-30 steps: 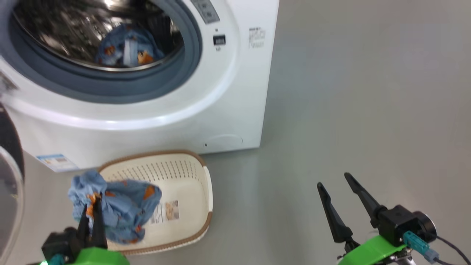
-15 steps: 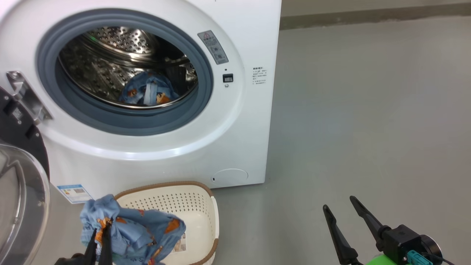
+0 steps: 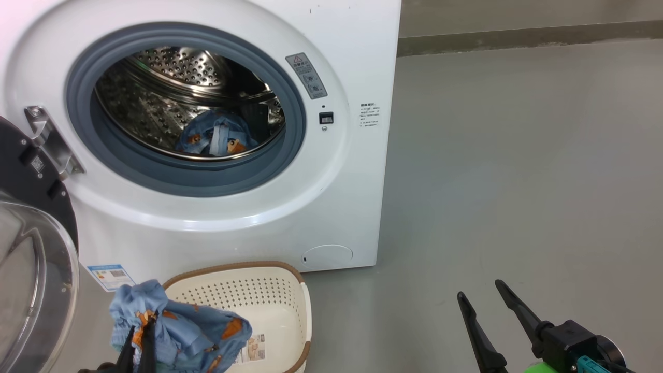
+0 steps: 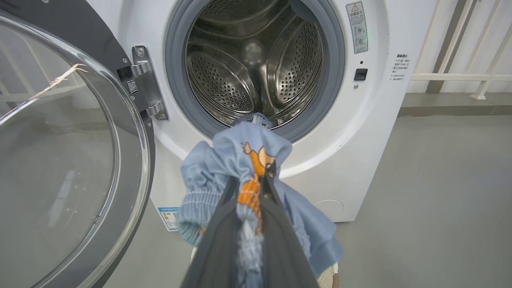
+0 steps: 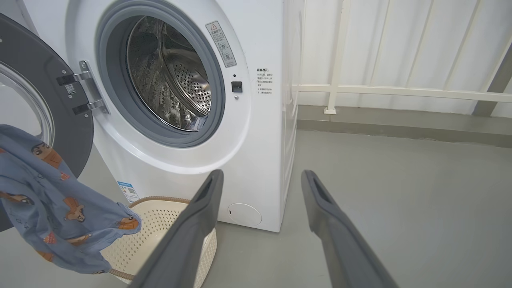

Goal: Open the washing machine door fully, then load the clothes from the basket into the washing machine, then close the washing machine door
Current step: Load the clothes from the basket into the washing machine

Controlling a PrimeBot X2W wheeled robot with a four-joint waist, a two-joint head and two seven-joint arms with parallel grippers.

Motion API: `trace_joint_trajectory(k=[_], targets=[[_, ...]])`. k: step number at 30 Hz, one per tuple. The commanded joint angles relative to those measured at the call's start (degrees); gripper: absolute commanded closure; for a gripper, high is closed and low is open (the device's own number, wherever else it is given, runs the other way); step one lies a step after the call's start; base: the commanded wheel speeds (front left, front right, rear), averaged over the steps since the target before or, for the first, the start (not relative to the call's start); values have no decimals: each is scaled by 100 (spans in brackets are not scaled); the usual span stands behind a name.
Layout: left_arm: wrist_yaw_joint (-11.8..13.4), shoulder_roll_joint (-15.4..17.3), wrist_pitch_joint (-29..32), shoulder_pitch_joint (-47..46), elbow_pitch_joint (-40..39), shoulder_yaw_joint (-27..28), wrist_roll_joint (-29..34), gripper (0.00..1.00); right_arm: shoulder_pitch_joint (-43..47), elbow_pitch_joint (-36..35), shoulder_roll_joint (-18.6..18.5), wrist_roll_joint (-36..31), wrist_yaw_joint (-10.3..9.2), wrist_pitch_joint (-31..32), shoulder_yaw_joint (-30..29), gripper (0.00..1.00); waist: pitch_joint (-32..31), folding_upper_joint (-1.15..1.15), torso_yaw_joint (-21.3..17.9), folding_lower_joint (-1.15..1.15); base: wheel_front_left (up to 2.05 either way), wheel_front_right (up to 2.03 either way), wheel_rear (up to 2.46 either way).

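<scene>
The washing machine [image 3: 331, 207] stands with its door [image 3: 31, 269] swung open to the left. One piece of the clothes [image 3: 217, 140] lies in the steel drum [image 4: 256, 64]. My left gripper [image 3: 141, 326] is shut on another light blue bear-print garment [image 3: 186, 336], holding it above the left end of the basket [image 3: 269, 295]. In the left wrist view that garment [image 4: 240, 152] bunches around the left gripper [image 4: 251, 179], below the drum opening. My right gripper [image 3: 479, 288] hangs open and empty over the floor to the right. The right wrist view shows the right gripper [image 5: 262, 173], garment [image 5: 52, 216] and basket [image 5: 160, 228].
Bare grey floor [image 3: 518, 181] stretches to the right of the machine. A white railing [image 5: 400, 92] and a wall base run behind it. The open door's glass bowl [image 4: 60, 160] bulges out at the left, close to my left arm.
The head camera has tilted up, so the drum opening now shows whole and the basket sits lower in the picture. My left gripper still holds the garment over the basket; the right stays open.
</scene>
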Motion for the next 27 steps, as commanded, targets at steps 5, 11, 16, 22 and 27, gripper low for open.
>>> trace_joint_trajectory(k=[5, 11, 16, 22, 27], targets=[[78, 86, 13, -152, -223, 184, -6, 100, -81, -165, -18, 28, 35, 4, 116, 0, 9, 0, 19, 0, 0, 0, 0], [86, 86, -5, -166, -213, 166, -50, 100, -89, -181, -17, 12, 35, 21, 113, 0, 23, 0, 64, 0, 0, 0, 0], [50, 111, -48, -240, -117, 171, -100, 100, -126, -175, -17, 11, 35, 30, 153, 0, 54, 0, 61, 0, 0, 0, 0], [-22, 92, -51, -427, 105, 123, -182, 100, -197, -179, -17, 22, 35, 31, 228, 0, 136, 0, -8, 0, 0, 0, 0], [-135, 71, -80, -791, 400, 70, -256, 100, -285, -212, -17, 27, 35, 28, 308, 0, 340, 0, -118, 0, 0, 0, 0]])
